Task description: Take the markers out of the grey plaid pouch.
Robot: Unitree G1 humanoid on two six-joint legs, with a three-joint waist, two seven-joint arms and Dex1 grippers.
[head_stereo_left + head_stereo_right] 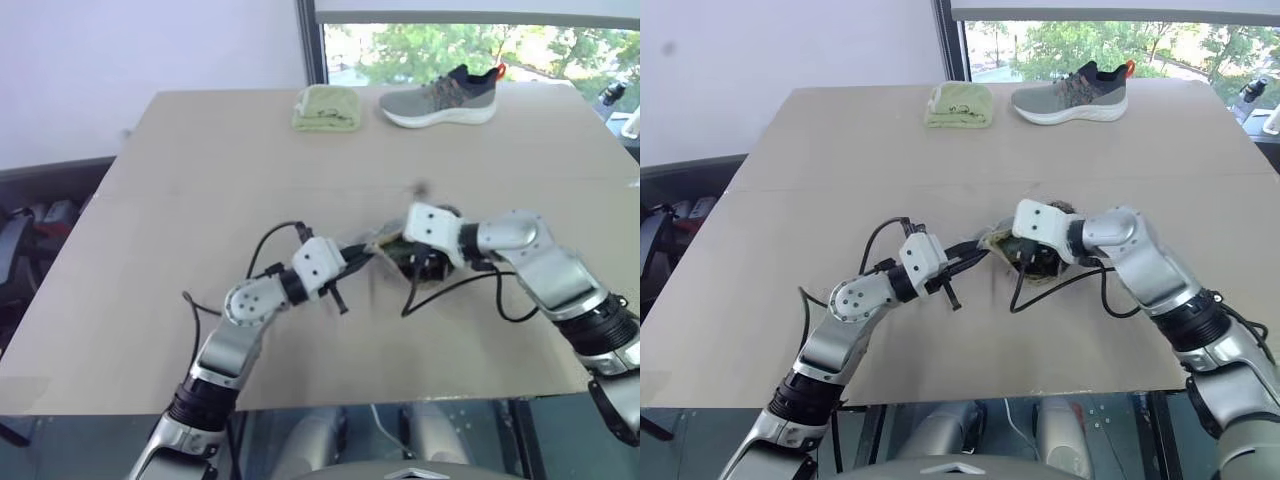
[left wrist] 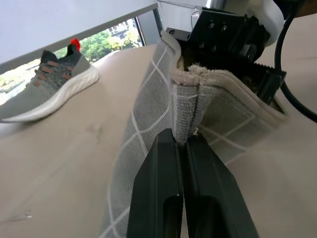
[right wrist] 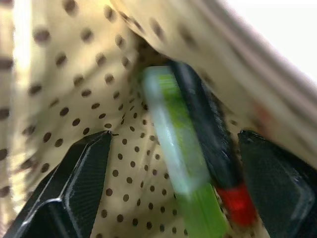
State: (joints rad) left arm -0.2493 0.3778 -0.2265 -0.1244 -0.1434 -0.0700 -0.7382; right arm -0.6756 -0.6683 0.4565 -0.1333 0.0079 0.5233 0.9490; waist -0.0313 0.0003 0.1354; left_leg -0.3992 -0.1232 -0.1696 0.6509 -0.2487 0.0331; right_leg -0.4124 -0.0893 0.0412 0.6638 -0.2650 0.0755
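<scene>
My open right claw (image 3: 173,183) straddles the markers (image 3: 185,163), axis twelve-to-six; left claw (image 2: 185,148) pinches grey plaid pouch (image 2: 148,124).

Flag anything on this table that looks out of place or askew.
A single grey knit running shoe sits at the table's far edge beside a folded light-green cloth, an odd neighbour for stationery. The grey plaid fabric pouch stands pinched up on edge, not flat. Nothing looks spilled or damaged.

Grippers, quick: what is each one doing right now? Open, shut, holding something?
Left gripper: shut on the edge of the grey plaid pouch.
Right gripper: open inside the pouch, one finger on each side of the markers, not gripping them yet.
</scene>
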